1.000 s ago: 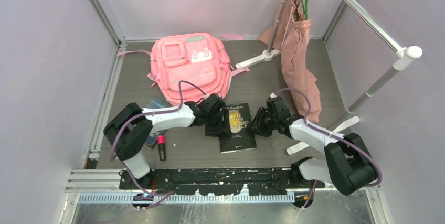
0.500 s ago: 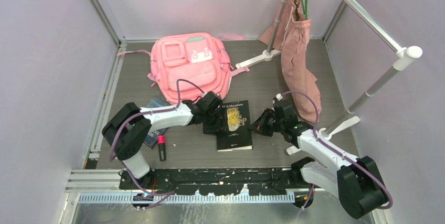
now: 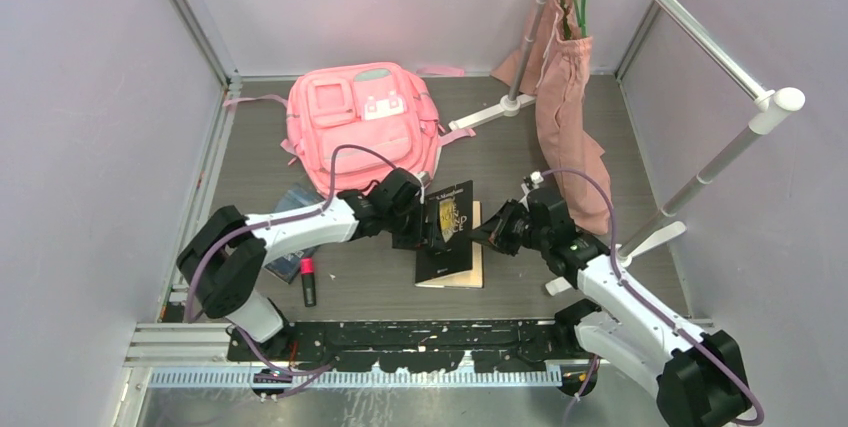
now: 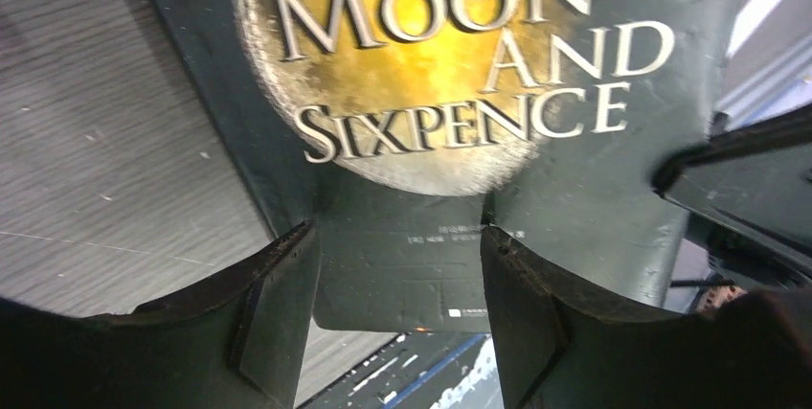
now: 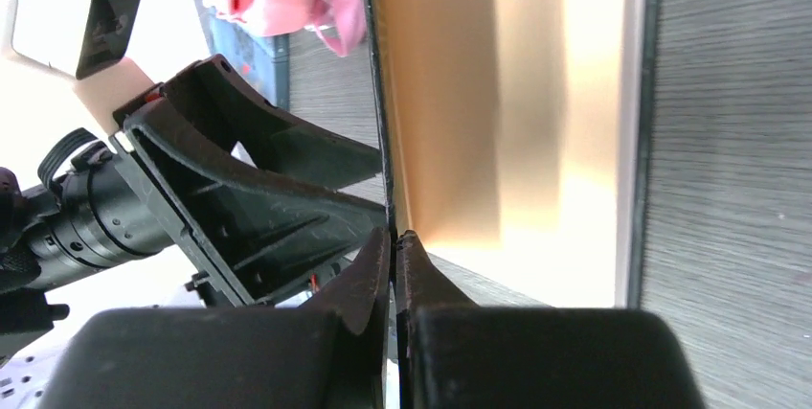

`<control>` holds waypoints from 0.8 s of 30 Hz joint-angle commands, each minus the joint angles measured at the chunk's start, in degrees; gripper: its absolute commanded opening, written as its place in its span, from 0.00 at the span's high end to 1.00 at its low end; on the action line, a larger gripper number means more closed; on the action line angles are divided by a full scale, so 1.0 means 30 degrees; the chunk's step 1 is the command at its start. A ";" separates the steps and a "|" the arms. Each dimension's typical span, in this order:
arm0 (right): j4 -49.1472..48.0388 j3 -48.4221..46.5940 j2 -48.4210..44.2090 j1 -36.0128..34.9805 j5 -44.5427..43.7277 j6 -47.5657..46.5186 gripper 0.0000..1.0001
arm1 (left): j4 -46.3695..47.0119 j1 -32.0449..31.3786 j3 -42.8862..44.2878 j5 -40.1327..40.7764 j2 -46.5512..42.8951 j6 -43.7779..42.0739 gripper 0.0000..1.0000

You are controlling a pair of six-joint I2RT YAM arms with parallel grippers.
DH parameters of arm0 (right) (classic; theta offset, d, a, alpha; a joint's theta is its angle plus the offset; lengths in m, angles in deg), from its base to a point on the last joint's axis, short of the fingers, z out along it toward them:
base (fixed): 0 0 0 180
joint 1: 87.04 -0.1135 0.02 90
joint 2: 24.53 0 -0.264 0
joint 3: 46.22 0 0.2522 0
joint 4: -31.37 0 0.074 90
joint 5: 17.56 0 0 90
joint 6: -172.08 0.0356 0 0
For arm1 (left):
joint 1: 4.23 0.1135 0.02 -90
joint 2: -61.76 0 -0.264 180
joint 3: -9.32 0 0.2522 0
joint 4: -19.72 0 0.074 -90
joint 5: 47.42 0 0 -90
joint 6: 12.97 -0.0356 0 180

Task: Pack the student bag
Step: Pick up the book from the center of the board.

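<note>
The bright pink student bag (image 3: 360, 127) lies flat at the back left of the table, its front pockets up. A black book, "The Moon and Sixpence" (image 3: 447, 230), lies in front of it. My right gripper (image 3: 483, 235) is shut on the edge of the book's front cover (image 5: 381, 93) and holds it raised, so the cream pages (image 5: 517, 93) show. My left gripper (image 3: 418, 227) is open at the book's left side. In the left wrist view the cover (image 4: 450, 74) fills the frame beyond its spread fingers (image 4: 278, 318).
A red and black marker (image 3: 308, 282) and a bluish flat pack (image 3: 296, 203) lie left of the book. A dusty-pink cloth sack (image 3: 565, 117) hangs on a green hanger from a white clothes rack (image 3: 700, 42), whose feet (image 3: 490, 112) rest on the table at the right.
The right gripper has closed in on the book's right edge and lifted the front cover, baring the pages. The book has slid slightly left. The left gripper has moved a little back.
</note>
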 commanded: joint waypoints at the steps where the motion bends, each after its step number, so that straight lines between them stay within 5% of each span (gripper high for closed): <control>1: 0.0506 -0.2389 -0.0627 -0.0134 0.0148 0.0695 0.99 | 0.0823 0.0074 0.0721 -0.0813 -0.2055 -0.0857 0.36; 13: -0.2480 -0.1608 0.1045 -0.0132 0.2041 0.1330 0.99 | 0.1053 0.0813 -0.0553 -0.0784 -0.2660 -0.1511 0.31; 19: -0.3181 -0.1521 0.2208 -0.0135 0.2135 0.0993 0.64 | 0.3528 0.1278 -0.1979 -0.1486 -0.1553 -0.2041 0.33; 24: -0.4914 -0.1375 0.3722 -0.0198 0.2330 0.1214 0.61 | 0.5041 0.1643 -0.2585 -0.2832 -0.0918 -0.1808 0.33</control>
